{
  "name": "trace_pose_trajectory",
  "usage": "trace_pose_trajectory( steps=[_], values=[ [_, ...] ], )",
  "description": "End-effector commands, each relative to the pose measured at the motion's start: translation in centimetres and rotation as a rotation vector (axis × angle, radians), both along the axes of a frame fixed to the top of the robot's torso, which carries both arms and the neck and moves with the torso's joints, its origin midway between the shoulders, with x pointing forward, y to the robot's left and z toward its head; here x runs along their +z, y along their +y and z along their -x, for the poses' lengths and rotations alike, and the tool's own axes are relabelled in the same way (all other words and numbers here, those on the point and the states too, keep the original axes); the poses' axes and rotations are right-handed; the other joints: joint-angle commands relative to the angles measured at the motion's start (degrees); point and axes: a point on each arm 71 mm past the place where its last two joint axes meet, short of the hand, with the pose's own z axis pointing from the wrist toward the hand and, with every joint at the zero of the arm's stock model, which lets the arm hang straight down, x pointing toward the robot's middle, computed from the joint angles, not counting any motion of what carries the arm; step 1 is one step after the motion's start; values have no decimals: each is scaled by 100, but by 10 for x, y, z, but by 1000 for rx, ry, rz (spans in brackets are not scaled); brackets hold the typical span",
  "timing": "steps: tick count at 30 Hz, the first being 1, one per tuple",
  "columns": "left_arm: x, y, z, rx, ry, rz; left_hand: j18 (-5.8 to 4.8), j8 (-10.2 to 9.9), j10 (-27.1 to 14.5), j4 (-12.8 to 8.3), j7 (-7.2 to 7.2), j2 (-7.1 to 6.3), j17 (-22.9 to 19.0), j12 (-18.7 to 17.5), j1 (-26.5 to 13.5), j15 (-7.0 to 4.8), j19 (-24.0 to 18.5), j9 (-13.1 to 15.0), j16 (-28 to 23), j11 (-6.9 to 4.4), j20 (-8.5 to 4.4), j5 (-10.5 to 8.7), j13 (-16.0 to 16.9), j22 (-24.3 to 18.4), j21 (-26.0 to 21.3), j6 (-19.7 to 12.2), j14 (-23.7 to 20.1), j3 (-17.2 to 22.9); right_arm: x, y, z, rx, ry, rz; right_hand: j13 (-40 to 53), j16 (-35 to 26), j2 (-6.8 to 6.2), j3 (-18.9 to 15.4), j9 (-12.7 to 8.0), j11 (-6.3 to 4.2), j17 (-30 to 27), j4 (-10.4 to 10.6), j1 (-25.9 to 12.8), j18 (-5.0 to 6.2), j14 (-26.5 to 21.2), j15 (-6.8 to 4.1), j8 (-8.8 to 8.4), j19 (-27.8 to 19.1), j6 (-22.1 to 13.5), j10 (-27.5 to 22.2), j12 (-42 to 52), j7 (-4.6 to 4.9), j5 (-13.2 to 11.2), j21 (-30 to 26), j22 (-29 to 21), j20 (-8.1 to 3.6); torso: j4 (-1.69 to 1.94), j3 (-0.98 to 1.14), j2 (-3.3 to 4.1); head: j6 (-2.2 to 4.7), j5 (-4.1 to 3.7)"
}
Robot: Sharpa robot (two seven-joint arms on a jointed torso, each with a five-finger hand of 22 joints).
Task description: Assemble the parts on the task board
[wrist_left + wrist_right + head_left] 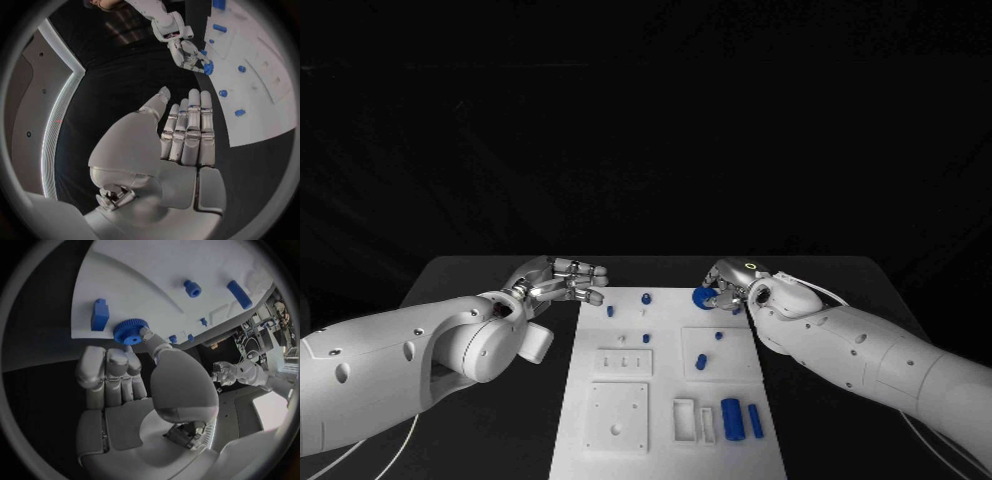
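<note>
- The right hand (728, 285) is seen at the far right corner of the task board (661, 440), reaching in from the right, and a round blue gear (705, 297) is pinched between its thumb and fingers.
- In the right wrist view the gear (129, 331) is shown toothed at its rim, held at the fingertips just over the board's edge (87, 300).
- The left hand (564, 281) is held released over the black table (459, 275), just left of the board's far left corner; its fingers (187, 131) are stretched out side by side, with nothing in them.
- Between the two hands, small blue pegs (648, 298) are stood at the board's far end.
- A further blue peg (698, 361) is placed mid-board.
- Near the board's near right, a thick blue cylinder (731, 420) and a thinner blue pin (756, 421) are laid side by side, next to a white slotted block (685, 420).
</note>
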Motion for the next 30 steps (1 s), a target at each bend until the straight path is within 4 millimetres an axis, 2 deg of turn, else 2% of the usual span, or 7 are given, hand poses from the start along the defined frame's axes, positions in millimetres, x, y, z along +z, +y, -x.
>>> trace_pose_trajectory(
  steps=[1, 6, 16, 20, 23, 27, 30],
  values=[
    [1, -3, 0, -15, -5, 1, -24, -8, -32, -20, 23, -26, 9, -10, -12, 2, 15, 4, 18, -1, 2, 25, 9, -5, 27, -36, -11, -9, -7, 0, 0, 9, 56, 9, 9, -23, 15, 26, -1, -6, 9, 19, -47, -20, 39, 9, -22, 116, 48, 32, 15, -3, 31, 21, 765, 45, 1, 4, 4, -3, -1],
    [1, -3, 0, -18, -2, 0, -24, -8, -32, -20, 23, -26, 9, -10, -12, 2, 15, 4, 18, -1, 2, 25, 9, -5, 27, -36, -11, -9, -11, -2, -1, 2, 83, 18, 4, -31, 6, 12, -3, -6, 18, 37, -75, -20, 39, 11, -23, 109, 3, 21, 1, -2, 99, 9, 761, 47, 5, 5, 5, -15, -4],
    [1, -4, -1, -21, 2, -1, -25, -9, -42, -17, 29, -28, 8, -12, -13, 4, 13, 4, 18, 4, 4, 24, 9, -14, 28, -35, -12, -13, -14, -5, -2, -8, 112, 25, -43, -65, 8, -328, -4, 14, 70, 91, -44, -12, 45, 26, -22, 95, -186, -31, -74, 19, 265, -16, 756, 62, -8, 7, 1, -36, -4],
    [1, -4, -1, -23, 4, -2, -24, -9, -52, -20, 29, -33, 7, -10, -6, 7, 10, 4, 16, 7, 6, 22, 9, -20, 27, -41, -16, -18, -15, -6, -2, -9, 117, 27, -66, -73, 1, -417, -10, 27, 86, 89, -17, -5, 44, 36, -29, 91, -337, -58, -104, 37, 295, -15, 757, 74, -6, 6, 2, -45, -16],
    [0, -4, -1, -23, 5, -2, -24, -9, -52, -20, 29, -33, 7, -10, -6, 7, 10, 4, 16, 7, 6, 22, 9, -20, 27, -41, -16, -18, -15, -6, -2, -9, 123, 29, -68, -67, 12, -423, -8, 25, 101, 84, -4, -5, 47, 37, -27, 92, -304, -58, -105, 34, 309, -10, 758, 76, -6, 4, 3, -55, -19],
    [0, -4, -1, -24, 5, -4, -24, -9, -52, -20, 29, -33, 7, -10, -6, 7, 10, 4, 16, 7, 6, 22, 9, -20, 27, -41, -16, -18, -17, -6, -2, -7, 141, 35, -73, -74, 31, -408, -3, 18, 111, 62, -12, -5, 48, 38, -20, 86, -185, -63, -108, 27, 605, -12, 758, 80, -1, 6, 1, -66, -22],
    [0, -5, -1, -25, 6, -4, -24, -9, -52, -20, 29, -33, 7, -10, -6, 7, 10, 4, 16, 7, 6, 22, 9, -20, 27, -41, -16, -18, -20, -6, -2, -5, 169, 44, 121, 73, 41, -265, -1, 6, 286, 4, -81, -20, 72, 30, -18, 99, -21, 68, 160, 16, 1254, 59, 776, 70, 3, 7, 1, -75, -25]
  ],
)
